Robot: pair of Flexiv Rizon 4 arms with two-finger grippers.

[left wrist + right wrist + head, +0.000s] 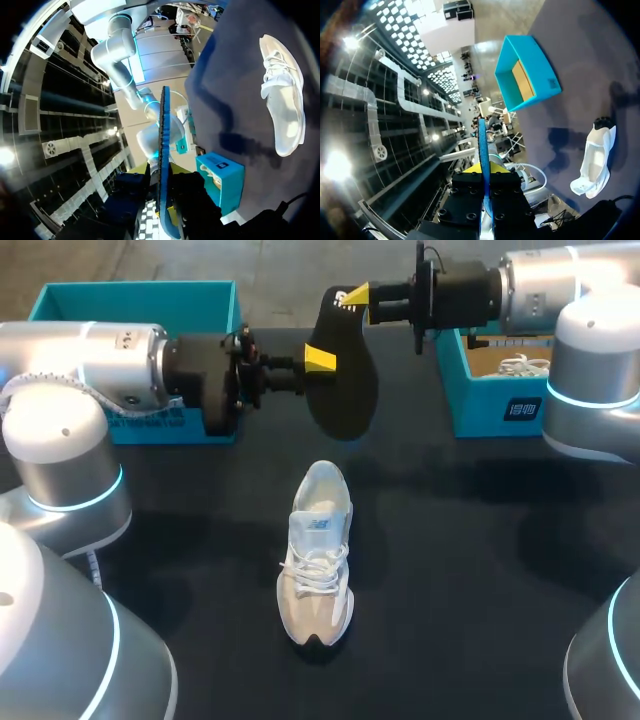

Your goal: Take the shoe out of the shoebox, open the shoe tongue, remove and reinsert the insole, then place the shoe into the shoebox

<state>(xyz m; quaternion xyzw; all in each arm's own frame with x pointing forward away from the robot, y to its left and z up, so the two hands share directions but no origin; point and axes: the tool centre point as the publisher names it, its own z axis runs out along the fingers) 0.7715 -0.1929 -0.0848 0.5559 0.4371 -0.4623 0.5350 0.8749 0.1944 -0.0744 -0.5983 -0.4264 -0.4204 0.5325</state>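
The head camera looked steeply down from above and behind onto the black table (480, 590). Each wrist camera sat close against the dark insole (164, 150), sighting level along its thin edge. All three views shared the white sneaker (318, 550) and that table.

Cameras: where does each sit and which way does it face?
Head: above and behind, looking down on the table; left hand and right hand hold the insole; shoe lies there.
Left wrist: on the left arm, looking along the left hand at the insole edge-on.
Right wrist: on the right arm, along the right hand, likewise.
All three share insole and shoe.
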